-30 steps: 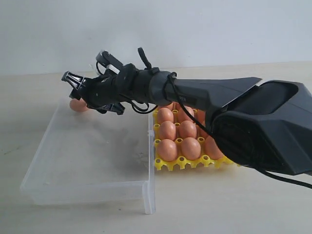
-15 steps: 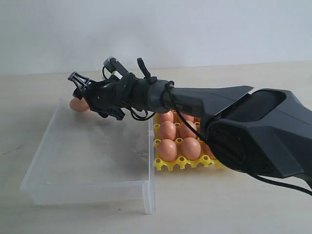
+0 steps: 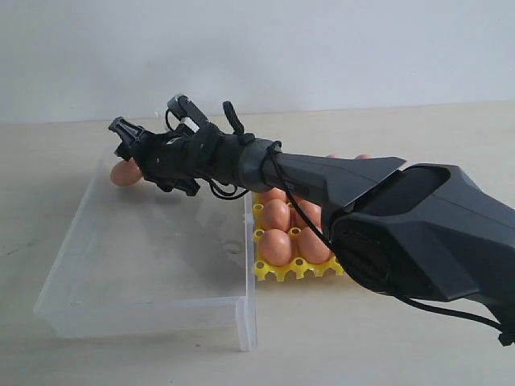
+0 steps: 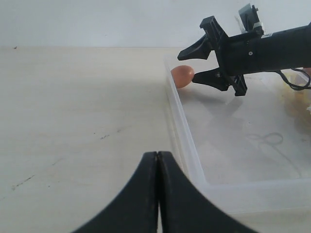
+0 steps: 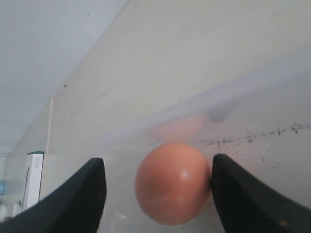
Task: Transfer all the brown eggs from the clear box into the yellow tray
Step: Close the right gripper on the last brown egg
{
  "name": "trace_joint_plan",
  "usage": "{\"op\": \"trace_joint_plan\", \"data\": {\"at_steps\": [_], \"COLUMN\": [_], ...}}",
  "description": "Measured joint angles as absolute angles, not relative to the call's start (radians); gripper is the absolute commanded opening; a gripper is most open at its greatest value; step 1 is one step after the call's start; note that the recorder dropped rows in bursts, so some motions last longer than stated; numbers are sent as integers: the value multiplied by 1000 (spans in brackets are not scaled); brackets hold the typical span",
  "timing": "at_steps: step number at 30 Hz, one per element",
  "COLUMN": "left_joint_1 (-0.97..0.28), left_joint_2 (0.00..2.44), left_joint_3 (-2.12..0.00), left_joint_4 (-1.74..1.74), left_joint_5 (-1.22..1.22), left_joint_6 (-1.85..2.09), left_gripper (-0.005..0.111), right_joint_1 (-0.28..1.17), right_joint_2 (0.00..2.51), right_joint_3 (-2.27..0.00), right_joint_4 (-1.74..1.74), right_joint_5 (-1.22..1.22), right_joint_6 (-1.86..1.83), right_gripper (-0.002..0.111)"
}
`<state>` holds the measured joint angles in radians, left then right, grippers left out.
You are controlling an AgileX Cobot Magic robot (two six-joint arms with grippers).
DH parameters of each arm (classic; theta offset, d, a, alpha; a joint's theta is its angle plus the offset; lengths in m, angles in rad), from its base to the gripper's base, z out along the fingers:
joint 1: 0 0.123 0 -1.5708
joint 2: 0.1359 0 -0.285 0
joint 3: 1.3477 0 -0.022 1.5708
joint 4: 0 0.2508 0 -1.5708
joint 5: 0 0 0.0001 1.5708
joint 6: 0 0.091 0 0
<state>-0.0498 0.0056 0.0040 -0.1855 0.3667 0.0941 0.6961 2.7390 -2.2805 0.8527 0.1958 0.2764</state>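
On the near part of the counter (image 3: 362,346) stands the clear box (image 3: 145,315), and just beside its right wall is the yellow tray (image 3: 272,274). The left hand (image 4: 158,158) hangs over the bare counter just outside the left wall of the box, with its two fingers pressed together and nothing between them. The tray cups that can be seen hold brown eggs (image 3: 275,246); the rest of the tray is hidden under the right arm (image 3: 338,177), which reaches across it and over the box. In the far left corner of the box lies a single egg (image 3: 125,173). The right hand (image 4: 188,67) is spread wide around this egg: one finger touches its side, the other stands apart, so the egg is not gripped.
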Motion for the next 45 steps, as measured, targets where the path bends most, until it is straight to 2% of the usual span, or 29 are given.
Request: {"op": "trace_joint_plan", "data": {"at_steps": [21,24,26,29,45], "left_joint_1": [-50,-50,-50,-50,-50], "left_joint_2": [6,6,6,6,6], "left_joint_3": [4,4,4,4,4], "left_joint_4": [-185,-185,-185,-185,-185], "left_joint_5": [367,367,367,367,367], "left_joint_6": [94,94,94,94,94], "left_gripper": [0,0,0,0,0], "right_joint_1": [724,724,724,724,741], "right_joint_2": [2763,2763,2763,2763,2715], "right_joint_3": [-2291,-2291,-2291,-2291,-2274], "right_joint_4": [840,840,842,842,743], "right_joint_5": [160,160,160,158,211], "right_joint_6": [271,271,271,271,193], "right_gripper": [59,46,30,0,0]}}
